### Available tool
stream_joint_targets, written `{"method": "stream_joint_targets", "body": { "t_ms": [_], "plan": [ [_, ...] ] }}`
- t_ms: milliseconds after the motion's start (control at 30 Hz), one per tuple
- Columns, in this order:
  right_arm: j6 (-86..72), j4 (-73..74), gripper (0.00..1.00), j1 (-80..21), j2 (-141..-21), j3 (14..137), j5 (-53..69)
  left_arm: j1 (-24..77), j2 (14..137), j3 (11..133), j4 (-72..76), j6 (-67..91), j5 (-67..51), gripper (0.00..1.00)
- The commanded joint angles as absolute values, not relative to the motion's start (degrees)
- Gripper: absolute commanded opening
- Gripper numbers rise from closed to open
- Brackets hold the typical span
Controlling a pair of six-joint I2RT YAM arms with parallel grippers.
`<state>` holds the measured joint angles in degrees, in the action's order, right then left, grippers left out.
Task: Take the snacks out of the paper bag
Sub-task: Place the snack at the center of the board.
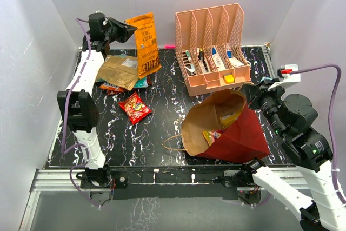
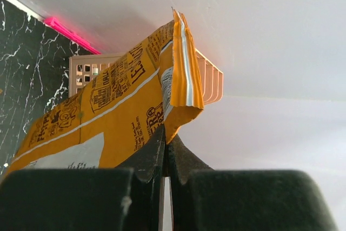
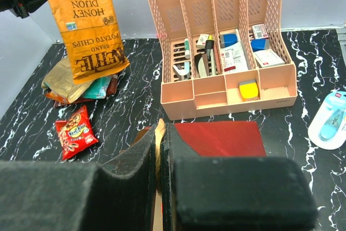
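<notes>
At the far left, the left fingers [image 2: 148,160] are pressed fully together on the upper edge of an orange chip bag [image 1: 145,44]. The bag hangs down from them with its print upside down, and whether its bottom end touches anything cannot be told. Just below those fingers a pile of packets [image 1: 118,70] lies on the worktop [image 1: 162,128], with a flat brown one on top and teal and orange-red ones showing at its edges. A small red packet [image 1: 134,107] lies alone, nearer the arm bases than the pile and apart from it. Further right, between the two pairs of fingers, the paper bag [image 1: 238,133] lies tipped on its side with its brown inside open toward the left. A twine handle [image 1: 173,143] trails onto the worktop from its mouth. Inside the bag, a yellow packet [image 1: 231,117] sits deep in and a red and yellow packet [image 1: 212,135] sits near the lower lip. Beyond the bag stands a peach organizer [image 1: 213,47] with pens and small items in its compartments. The right fingers [image 3: 140,155] are closed tight on the bag's other twine handle, at the far right side of its mouth, with only a bit of tan twine showing between them. To the right of those fingers a light-blue tag [image 3: 331,120] rests on the worktop.
</notes>
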<state>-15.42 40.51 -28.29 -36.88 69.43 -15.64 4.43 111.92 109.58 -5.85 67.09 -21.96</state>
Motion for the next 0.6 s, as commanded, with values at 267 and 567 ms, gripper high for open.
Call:
{"method": "stream_joint_targets", "body": {
  "t_ms": [267,567],
  "plan": [
    [-17.23,35.79,0.07,-28.30,-38.07,70.38,-14.36,-4.01,105.84,89.38,14.91,79.77,-25.61,0.00],
    [-17.54,34.75,0.07,-28.30,-38.74,69.94,-13.07,-14.77,106.76,68.82,20.13,75.31,-23.22,0.00]
  ]
}}
